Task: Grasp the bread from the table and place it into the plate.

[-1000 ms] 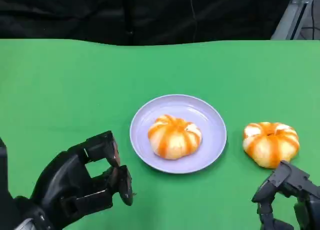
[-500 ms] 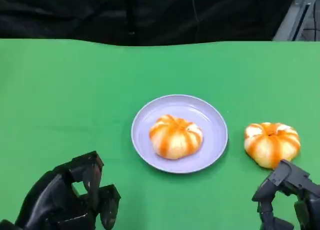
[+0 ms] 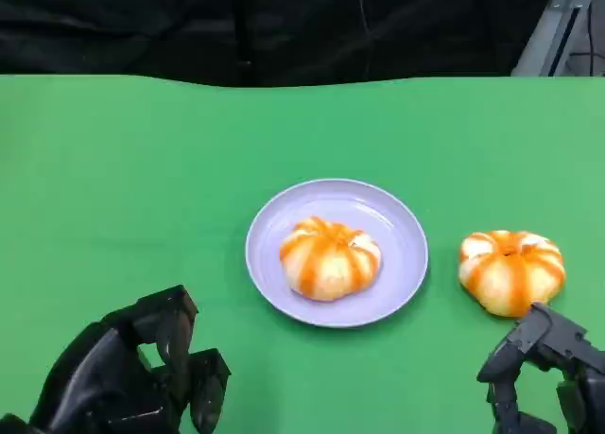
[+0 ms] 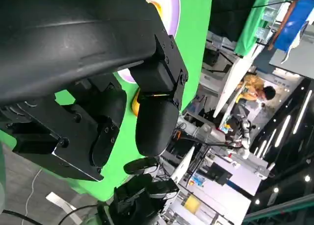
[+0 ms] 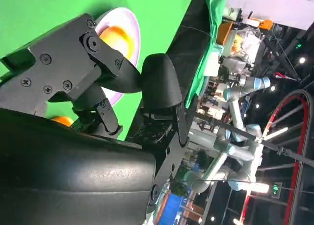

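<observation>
Tabletop (image 3: 142,169): green cloth, matt, smooth, no glare. Plate (image 3: 402,235): lilac, looks like plastic, smooth with a soft satin sheen on the rim. Bread on the plate (image 3: 330,257): glossy glazed crust, orange stripes over pale dough, soft-looking. Second bread on the cloth (image 3: 510,270): same shiny glaze. Left hand (image 3: 132,377): black plastic shell, semi-matt, faint highlights on the edges; fingers (image 4: 157,122) smooth moulded plastic, screw heads visible. Right hand (image 3: 548,377): same black plastic, dull sheen. Backdrop behind the tabletop: black cloth, matt.
</observation>
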You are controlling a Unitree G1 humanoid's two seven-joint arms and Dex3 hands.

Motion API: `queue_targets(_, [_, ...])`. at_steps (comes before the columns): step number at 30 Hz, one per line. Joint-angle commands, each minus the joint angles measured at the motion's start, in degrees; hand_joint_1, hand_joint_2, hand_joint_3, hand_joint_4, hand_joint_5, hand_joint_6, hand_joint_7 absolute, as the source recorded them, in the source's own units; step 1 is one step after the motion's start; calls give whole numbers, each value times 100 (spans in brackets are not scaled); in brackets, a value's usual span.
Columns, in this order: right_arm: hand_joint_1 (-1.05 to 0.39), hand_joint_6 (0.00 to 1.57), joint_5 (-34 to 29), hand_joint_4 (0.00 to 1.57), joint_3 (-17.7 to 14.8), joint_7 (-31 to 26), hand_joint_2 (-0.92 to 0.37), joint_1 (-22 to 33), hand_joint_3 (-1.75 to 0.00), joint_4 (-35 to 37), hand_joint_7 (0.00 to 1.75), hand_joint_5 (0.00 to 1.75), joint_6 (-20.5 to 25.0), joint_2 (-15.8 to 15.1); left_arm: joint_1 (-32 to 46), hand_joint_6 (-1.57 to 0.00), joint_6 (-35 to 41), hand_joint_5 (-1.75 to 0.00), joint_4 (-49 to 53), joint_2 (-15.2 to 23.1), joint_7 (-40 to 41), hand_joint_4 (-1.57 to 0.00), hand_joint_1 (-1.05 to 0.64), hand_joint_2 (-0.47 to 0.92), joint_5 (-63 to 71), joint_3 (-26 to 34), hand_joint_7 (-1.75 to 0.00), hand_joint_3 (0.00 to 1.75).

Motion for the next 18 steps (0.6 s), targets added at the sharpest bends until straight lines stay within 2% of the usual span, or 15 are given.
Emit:
queue_targets(1, [-13, 76, 79, 84, -36, -10, -49, 34, -126, -39, 150, 175, -5, -47, 9, -95, -41, -175, -37, 123, 5, -106, 4, 45, -14, -2, -175, 175])
queue_targets(18, [-13, 75, 135, 84, -28, 17, -50, 2, -124, 90, 151, 175, -143, -75, 67, -94, -57, -175, -158, 51, 173, -105, 6, 45, -66, 52, -175, 174])
